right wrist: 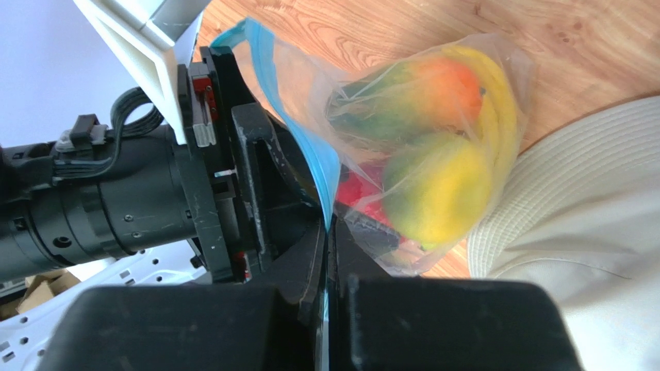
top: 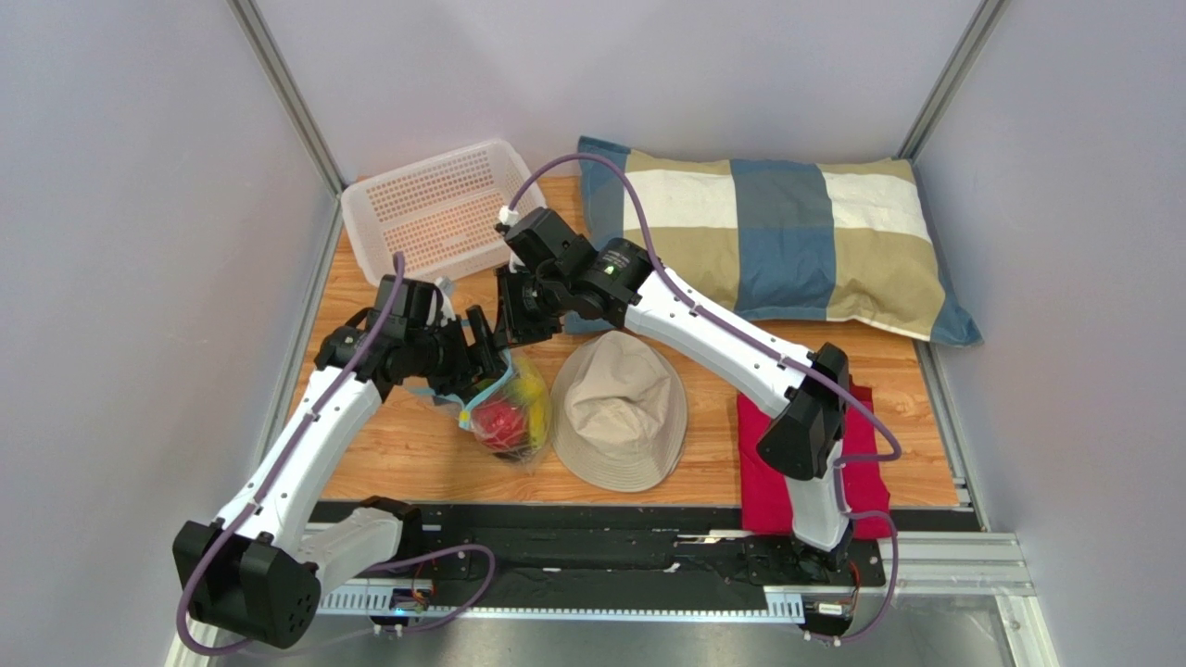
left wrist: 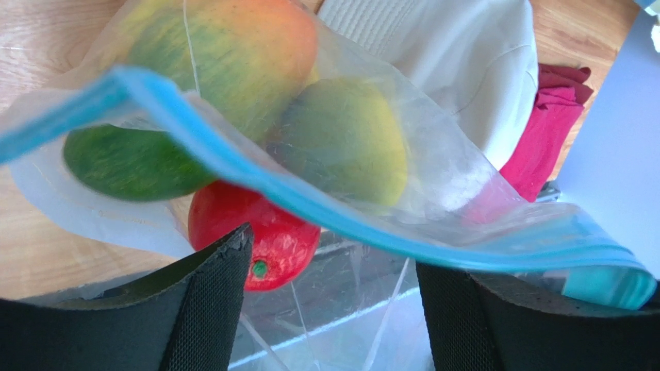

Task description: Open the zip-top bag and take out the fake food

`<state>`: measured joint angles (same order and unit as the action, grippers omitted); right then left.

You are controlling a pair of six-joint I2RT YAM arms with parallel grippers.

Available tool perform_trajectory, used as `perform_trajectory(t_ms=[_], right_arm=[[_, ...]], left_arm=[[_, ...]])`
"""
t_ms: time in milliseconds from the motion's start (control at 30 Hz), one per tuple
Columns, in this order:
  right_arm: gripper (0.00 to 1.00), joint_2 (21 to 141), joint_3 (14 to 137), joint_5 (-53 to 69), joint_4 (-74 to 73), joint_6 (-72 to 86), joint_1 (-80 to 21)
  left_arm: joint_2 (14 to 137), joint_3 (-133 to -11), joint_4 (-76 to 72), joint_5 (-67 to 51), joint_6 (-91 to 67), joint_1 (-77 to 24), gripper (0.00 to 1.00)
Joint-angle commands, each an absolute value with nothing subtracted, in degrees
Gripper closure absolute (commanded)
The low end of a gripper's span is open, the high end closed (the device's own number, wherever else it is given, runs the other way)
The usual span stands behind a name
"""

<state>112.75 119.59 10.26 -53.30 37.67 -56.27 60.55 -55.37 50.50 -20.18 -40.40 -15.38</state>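
The right gripper pinches the blue zip strip of the zip-top bag, which lies against the bucket hat toward the table's near edge, so the left gripper, jaws spread, should clamp the opposite lip and pull apart steadily, leaving the fake food low.

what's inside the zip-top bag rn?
Through the clear zip-top bag: a green-orange mango, a yellow-green fruit, a dark green piece, a red apple, a banana. Anything beneath these is covered.
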Motion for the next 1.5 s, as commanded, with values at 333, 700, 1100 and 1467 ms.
perform_trajectory(t_ms=[333, 700, 1100, 1467], right_arm=[[1.00, 107.9, 110.7, 15.3, -44.8, 43.2, -54.3], [1.00, 106.0, 106.9, 13.6, -46.1, 40.9, -54.1], [1.00, 103.1, 101.4, 13.7, -46.3, 40.3, -51.0], [1.00, 103.2, 102.0, 15.9, -47.2, 35.2, -49.2]], left_arm=[[60.6, -49.8, 35.3, -20.2, -41.7, -18.5, 0.20], [67.5, -46.8, 20.8, -15.0, -44.0, -23.6, 0.23], [72.6, -45.8, 13.4, -12.9, -39.7, -24.0, 0.70], [66.8, -55.6, 37.0, -15.6, -30.5, -24.0, 0.73]])
